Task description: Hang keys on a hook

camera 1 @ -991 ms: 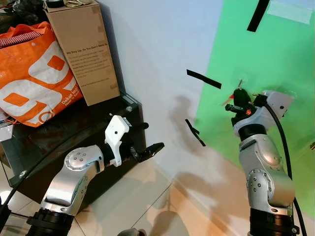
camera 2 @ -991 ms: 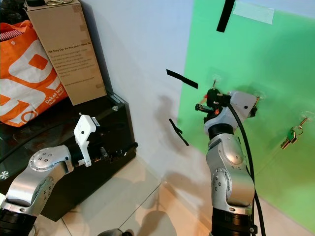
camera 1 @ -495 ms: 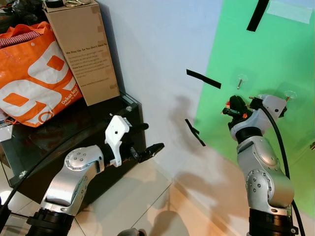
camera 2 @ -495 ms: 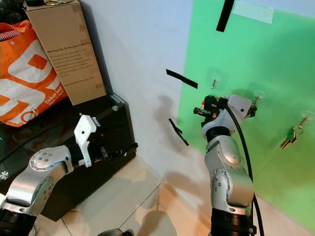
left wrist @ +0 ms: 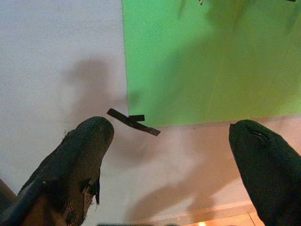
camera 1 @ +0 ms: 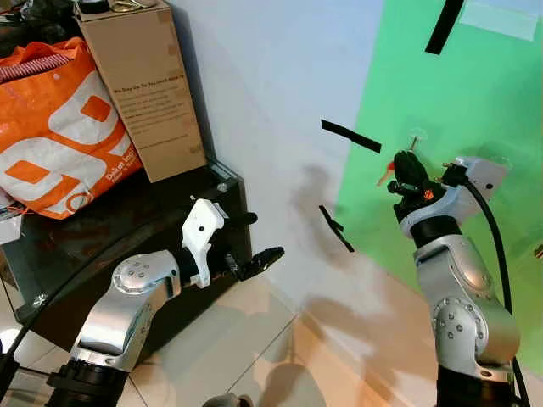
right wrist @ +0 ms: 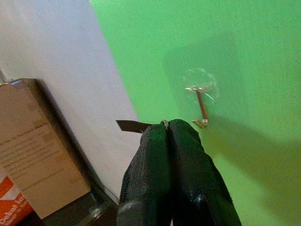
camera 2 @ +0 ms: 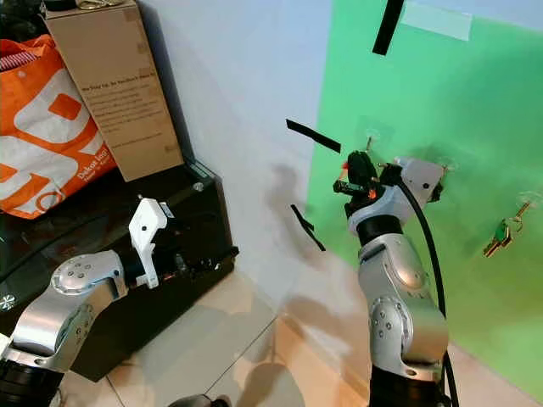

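My right gripper [camera 1: 406, 166] is raised against the green wall sheet [camera 1: 475, 93], just below a clear suction hook [camera 1: 416, 136]. It is shut on the keys; a red tag [camera 1: 392, 180] pokes out beside the fingers. In the right wrist view the fingertips [right wrist: 169, 129] are pressed together with a small metal ring [right wrist: 164, 123] between them, and the hook [right wrist: 201, 101] sits a little beyond and to one side. My left gripper [camera 1: 256, 246] is held low by the black cabinet, open and empty.
Another set of keys [camera 2: 501, 236] hangs on a hook further right on the green sheet. Black tape strips [camera 1: 350, 136] mark the wall. A black cabinet [camera 1: 222, 182] at left carries a cardboard box [camera 1: 144, 85] and an orange bag [camera 1: 59, 127].
My right gripper dipped away from the hook half a second ago and has risen back to just under it. The left arm has not moved.
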`<state>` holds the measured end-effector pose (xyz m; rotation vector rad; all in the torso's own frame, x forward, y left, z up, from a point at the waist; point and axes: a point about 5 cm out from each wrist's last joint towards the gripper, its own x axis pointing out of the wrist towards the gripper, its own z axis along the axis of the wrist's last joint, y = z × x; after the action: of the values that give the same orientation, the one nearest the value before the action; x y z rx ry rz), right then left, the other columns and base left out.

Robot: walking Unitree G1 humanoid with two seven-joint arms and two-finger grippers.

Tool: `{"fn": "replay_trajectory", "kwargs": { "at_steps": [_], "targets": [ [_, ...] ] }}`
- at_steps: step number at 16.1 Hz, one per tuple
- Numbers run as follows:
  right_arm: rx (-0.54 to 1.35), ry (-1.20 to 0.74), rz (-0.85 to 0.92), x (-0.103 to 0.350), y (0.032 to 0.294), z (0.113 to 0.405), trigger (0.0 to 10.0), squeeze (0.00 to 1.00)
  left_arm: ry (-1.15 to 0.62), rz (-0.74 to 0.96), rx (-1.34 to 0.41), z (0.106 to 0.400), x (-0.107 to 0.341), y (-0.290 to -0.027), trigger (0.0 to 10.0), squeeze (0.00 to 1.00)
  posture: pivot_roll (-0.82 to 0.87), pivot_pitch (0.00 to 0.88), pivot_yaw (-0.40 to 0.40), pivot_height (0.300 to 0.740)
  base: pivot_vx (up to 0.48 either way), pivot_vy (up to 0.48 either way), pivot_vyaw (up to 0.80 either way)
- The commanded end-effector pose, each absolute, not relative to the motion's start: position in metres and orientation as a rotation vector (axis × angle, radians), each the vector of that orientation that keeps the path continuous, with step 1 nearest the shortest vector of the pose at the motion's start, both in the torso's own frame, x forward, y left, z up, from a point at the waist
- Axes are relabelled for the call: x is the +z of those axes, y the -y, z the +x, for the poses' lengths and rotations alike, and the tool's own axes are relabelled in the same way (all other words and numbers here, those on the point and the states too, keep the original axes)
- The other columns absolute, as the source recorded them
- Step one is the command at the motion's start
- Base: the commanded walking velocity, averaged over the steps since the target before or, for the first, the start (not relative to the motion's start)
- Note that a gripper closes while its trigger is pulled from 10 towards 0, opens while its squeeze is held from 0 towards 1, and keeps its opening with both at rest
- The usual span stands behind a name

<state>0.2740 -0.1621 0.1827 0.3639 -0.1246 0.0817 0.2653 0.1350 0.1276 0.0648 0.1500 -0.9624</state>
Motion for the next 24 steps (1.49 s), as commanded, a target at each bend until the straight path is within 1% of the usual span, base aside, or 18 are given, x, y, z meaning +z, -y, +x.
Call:
{"fn": "replay_trajectory", "kwargs": {
  "at_steps": [1, 5, 14, 20, 24],
  "targets": [
    [0.096, 0.150, 0.371, 0.188, 0.161, 0.272, 10.0, 0.00, -0.121, 0.077, -0.990, 0.267, 0.136, -0.131, 10.0, 0.00, -0.05, 0.000, 0.070, 0.740, 0.000, 0.000, 0.00],
    [0.063, 0.161, 0.376, 0.192, 0.163, 0.278, 10.0, 0.00, -0.099, 0.051, -1.028, 0.266, 0.141, -0.126, 10.0, 0.00, -0.05, 0.000, 0.074, 0.740, 0.000, 0.000, 0.00],
    [-0.113, 0.130, 0.383, 0.184, 0.180, 0.287, 10.0, 0.00, -0.045, 0.024, -1.068, 0.267, 0.153, -0.118, 10.0, 0.00, -0.05, 0.000, 0.078, 0.740, 0.000, 0.000, 0.00],
    [-0.092, 0.042, 0.331, 0.172, 0.168, 0.291, 10.0, 0.00, -0.043, 0.031, -1.083, 0.267, 0.155, -0.117, 10.0, 0.00, -0.05, 0.000, 0.086, 0.740, 0.000, 0.000, 0.00],
    [-0.104, 0.005, 0.307, 0.167, 0.168, 0.292, 10.0, 0.00, -0.035, 0.035, -1.089, 0.267, 0.157, -0.116, 10.0, 0.00, -0.05, 0.000, 0.084, 0.740, 0.000, 0.000, 0.00]
  ]
}}
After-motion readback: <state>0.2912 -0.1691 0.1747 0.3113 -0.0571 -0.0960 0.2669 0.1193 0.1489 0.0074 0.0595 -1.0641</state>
